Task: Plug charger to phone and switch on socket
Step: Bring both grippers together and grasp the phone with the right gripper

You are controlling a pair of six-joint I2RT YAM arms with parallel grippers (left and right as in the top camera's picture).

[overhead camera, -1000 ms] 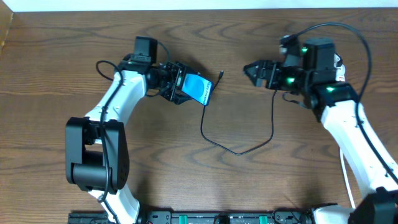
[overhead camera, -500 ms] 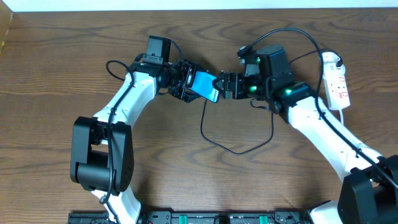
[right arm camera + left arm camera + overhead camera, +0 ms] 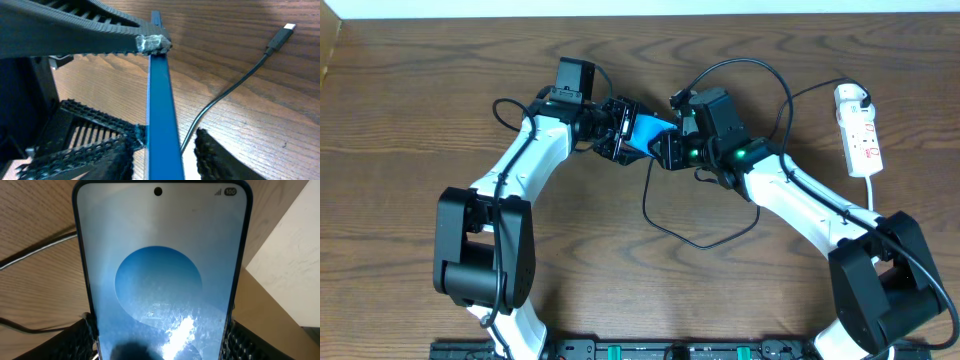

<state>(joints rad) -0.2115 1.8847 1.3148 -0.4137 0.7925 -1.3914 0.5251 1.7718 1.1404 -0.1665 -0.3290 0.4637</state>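
The phone (image 3: 160,270) is clamped by its long edges between my left fingers (image 3: 75,342). It appears to be held clear of the surface (image 3: 410,100), with its lit screen facing the left wrist camera. The end with the camera hole points away from the left fingers, so I judge the charging port is at the end buried toward that palm. I cannot see the port itself.

That would explain my right fingers (image 3: 215,155). They are spread to either side of the phone's thin edge, one close against it and the other with a gap through which the cable shows. They grasp nothing yet. I read this as lining up to take or steady the phone so the port end can be freed.

The charger (image 3: 695,244) lies loose on the surface. Its plug tip (image 3: 281,34) is beyond the right fingertips and off to one side, apart from the phone and from both pairs of fingers. Its slack loops below the right fingers, which leaves enough free cable for the tip to be lifted.

The socket (image 3: 861,135) lies well apart from both pairs of fingers, out past the right arm's elbow. The plugging is not done, so I judge the switch comes later.
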